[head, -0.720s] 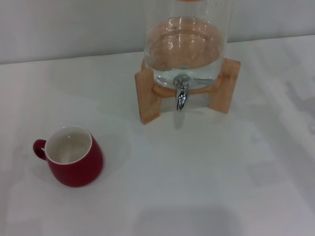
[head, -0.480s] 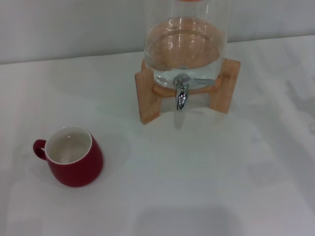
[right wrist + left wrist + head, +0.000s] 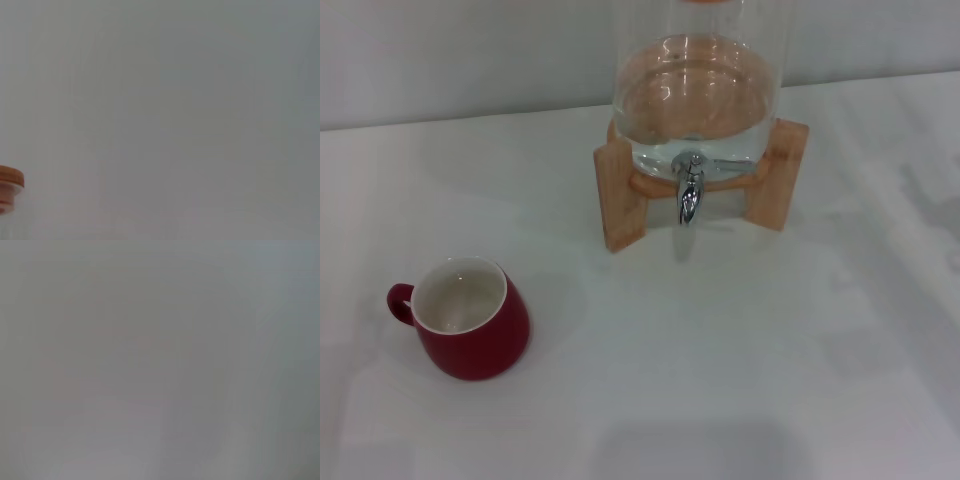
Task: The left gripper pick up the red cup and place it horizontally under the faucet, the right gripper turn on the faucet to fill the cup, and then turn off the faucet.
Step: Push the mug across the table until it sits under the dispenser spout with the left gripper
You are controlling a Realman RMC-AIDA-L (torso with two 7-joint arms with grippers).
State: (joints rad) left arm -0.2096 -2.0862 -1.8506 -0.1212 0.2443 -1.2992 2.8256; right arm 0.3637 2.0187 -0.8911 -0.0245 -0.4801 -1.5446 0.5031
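The red cup (image 3: pixel 470 320) stands upright on the white table at the near left, white inside showing, its loop handle pointing left. The chrome faucet (image 3: pixel 689 192) juts from the front of a clear glass dispenser (image 3: pixel 698 95) holding water, its thin lever lying out to the right. The dispenser sits on a wooden stand (image 3: pixel 622 195) at the back centre. Neither gripper shows in any view. The left wrist view shows only a plain grey surface.
The white table (image 3: pixel 720 350) spreads between the cup and the stand and ends at a pale wall behind. An orange-brown lid edge (image 3: pixel 10 187) shows at the rim of the right wrist view against a blank wall.
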